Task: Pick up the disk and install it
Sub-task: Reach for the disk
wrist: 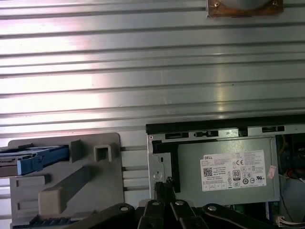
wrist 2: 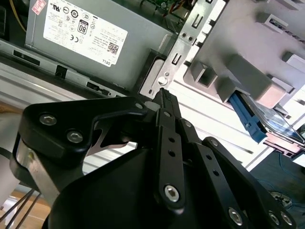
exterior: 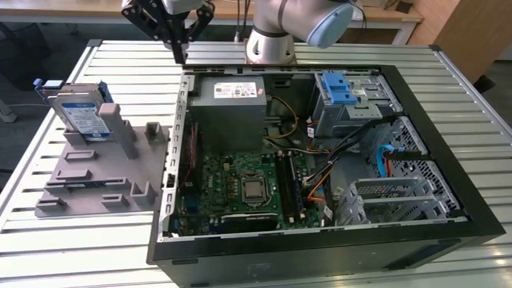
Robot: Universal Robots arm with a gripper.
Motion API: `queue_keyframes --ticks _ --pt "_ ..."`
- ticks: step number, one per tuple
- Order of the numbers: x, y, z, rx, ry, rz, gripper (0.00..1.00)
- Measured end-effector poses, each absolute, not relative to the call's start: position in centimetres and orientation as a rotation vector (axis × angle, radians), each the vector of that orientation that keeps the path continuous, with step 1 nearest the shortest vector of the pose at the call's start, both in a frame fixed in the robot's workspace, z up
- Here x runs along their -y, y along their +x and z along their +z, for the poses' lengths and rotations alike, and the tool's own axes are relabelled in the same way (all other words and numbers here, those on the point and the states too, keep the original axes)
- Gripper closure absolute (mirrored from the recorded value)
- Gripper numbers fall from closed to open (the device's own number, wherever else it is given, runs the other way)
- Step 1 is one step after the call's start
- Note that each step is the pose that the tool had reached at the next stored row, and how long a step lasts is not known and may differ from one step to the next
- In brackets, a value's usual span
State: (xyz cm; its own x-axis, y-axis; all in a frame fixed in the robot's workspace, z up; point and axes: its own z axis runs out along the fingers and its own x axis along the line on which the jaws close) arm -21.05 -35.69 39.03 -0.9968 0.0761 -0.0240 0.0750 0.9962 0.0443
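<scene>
The disk (exterior: 83,114) stands on edge in a grey holder (exterior: 96,174) on the table, at the exterior view's left of the open computer case (exterior: 320,156). Its blue-and-white label and blue side rails show. The second wrist view has the disk (wrist 2: 250,121) at one end of the holder, and the first wrist view has the disk (wrist: 40,160) too. My gripper (exterior: 179,59) hangs above the case's back corner, well apart from the disk, fingers together and holding nothing. Its tip is the gripper (wrist 2: 164,95) in the second wrist view and the gripper (wrist: 165,183) in the first.
Inside the case sit a grey power-supply box (exterior: 232,105) with a white sticker, a motherboard (exterior: 248,186), loose cables and a metal drive cage with a blue latch (exterior: 340,90). The slatted metal table (exterior: 120,51) runs around the case. The arm's base (exterior: 268,45) stands behind it.
</scene>
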Motion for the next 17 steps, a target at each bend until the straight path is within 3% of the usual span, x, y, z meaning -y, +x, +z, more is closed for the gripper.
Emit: queue_keyframes --ticks 17 --pt "34.8 -22.9 38.8 -3.119 0.118 0.033 0.89"
